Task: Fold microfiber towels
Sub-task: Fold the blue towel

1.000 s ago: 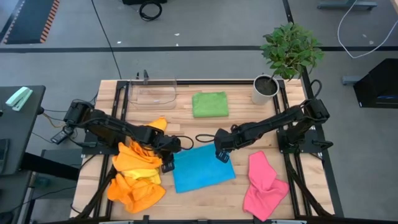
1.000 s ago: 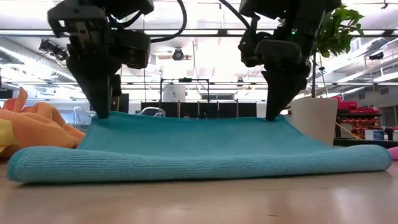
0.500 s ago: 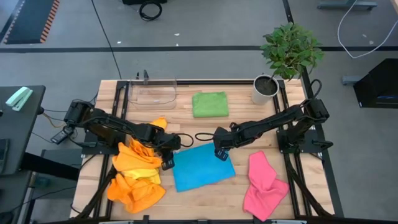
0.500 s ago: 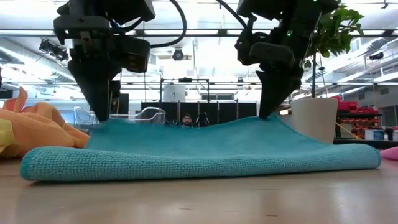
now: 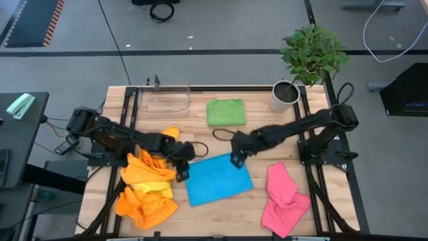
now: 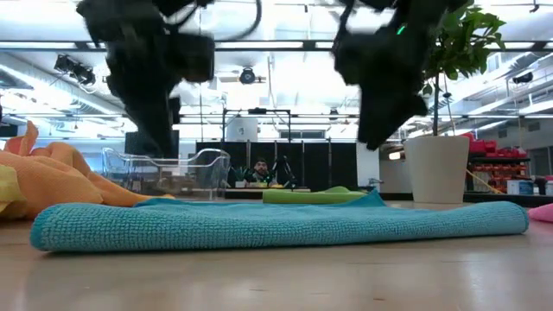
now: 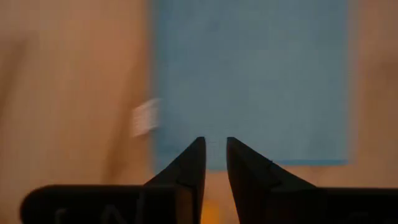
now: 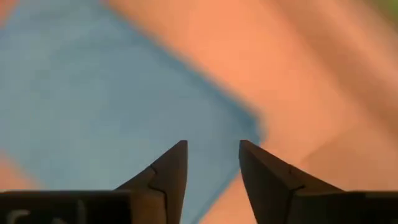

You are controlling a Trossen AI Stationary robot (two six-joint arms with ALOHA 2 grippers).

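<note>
A blue towel (image 5: 219, 179) lies folded and flat on the table's middle; it also shows in the low view (image 6: 276, 225). My left gripper (image 5: 182, 171) hovers above its far left corner, fingers a little apart and empty (image 7: 215, 149). My right gripper (image 5: 235, 159) hovers above its far right corner, open and empty (image 8: 212, 155). In the low view both grippers (image 6: 160, 142) (image 6: 373, 134) stand clear above the towel. A folded green towel (image 5: 226, 112) lies at the far middle. An orange and yellow pile (image 5: 144, 189) lies at the left, a pink towel (image 5: 284, 197) at the right.
A clear plastic tray (image 5: 164, 99) stands at the far left. A potted plant (image 5: 286, 94) stands at the far right. A dark cable loop (image 5: 221, 134) is attached to each gripper. Bare wood shows along the near edge (image 5: 221, 217).
Both grippers have let go of the blue towel's far edge and risen, drifting a little toward the table's far edge. The far edge, held raised before, has dropped, and the towel now lies flat in its fold.
</note>
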